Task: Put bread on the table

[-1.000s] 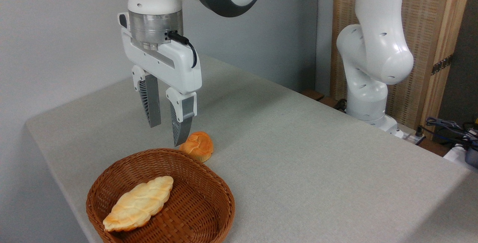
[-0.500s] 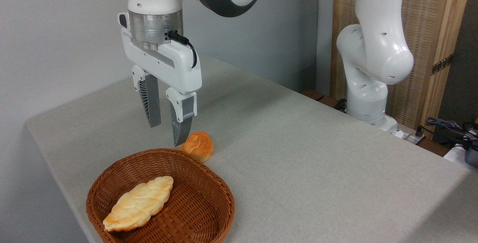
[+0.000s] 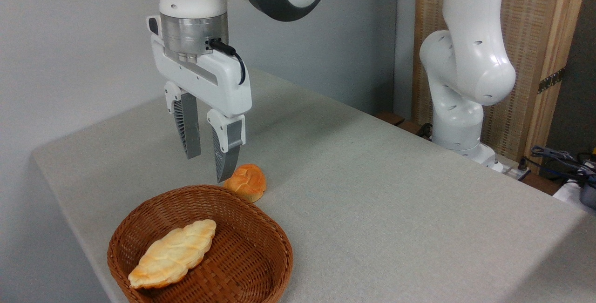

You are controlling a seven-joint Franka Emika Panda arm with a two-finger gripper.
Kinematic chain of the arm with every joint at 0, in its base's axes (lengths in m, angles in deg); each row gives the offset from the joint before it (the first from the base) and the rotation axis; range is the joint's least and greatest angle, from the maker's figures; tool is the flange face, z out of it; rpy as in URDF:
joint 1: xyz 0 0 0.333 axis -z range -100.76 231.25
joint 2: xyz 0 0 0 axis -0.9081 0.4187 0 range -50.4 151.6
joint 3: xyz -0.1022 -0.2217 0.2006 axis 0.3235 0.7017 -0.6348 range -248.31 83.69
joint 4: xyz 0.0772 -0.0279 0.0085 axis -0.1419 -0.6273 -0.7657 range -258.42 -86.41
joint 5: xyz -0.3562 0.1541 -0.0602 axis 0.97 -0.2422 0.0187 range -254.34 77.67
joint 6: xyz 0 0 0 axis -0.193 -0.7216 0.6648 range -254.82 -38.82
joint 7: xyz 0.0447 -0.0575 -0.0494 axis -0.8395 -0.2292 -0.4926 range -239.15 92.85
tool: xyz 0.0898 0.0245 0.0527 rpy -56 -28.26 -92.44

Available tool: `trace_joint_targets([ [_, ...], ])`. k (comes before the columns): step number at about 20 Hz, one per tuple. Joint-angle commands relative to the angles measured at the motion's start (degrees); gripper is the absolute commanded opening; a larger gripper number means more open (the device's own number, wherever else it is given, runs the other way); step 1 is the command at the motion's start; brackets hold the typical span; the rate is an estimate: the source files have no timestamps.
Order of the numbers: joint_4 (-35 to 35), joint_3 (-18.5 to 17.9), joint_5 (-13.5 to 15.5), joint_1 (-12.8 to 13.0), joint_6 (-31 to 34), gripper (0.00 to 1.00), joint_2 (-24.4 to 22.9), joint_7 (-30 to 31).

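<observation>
The bread (image 3: 173, 252), a pale golden braided loaf with pointed ends, lies inside the round brown wicker basket (image 3: 260, 265) at the lower left. The basket stands on the light grey table (image 3: 372, 191). My gripper (image 3: 207, 168) hangs above the basket's far rim, pointing down. Its two grey fingers stand apart with nothing between them, so it is open. The bread is below and to the left of the fingertips, well apart from them.
A small round orange-brown bun (image 3: 245, 182) lies on the table just behind the basket, right of my fingertips. The arm's white base (image 3: 458, 121) stands at the table's far right edge. Cables (image 3: 558, 158) lie beyond the right edge.
</observation>
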Motion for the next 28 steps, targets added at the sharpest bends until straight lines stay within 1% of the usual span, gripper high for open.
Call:
trace_joint_targets([
  [1,0.3,-0.2,0.5,0.2,-0.1,1.00,0.0,0.7],
  [24,0.3,-0.4,0.3,0.2,-1.1,1.00,0.1,0.4],
  [26,0.1,-0.4,0.4,0.1,-4.6,1.00,0.2,0.6],
  [28,0.1,-0.5,0.5,0.1,-5.7,1.00,0.6,0.7],
])
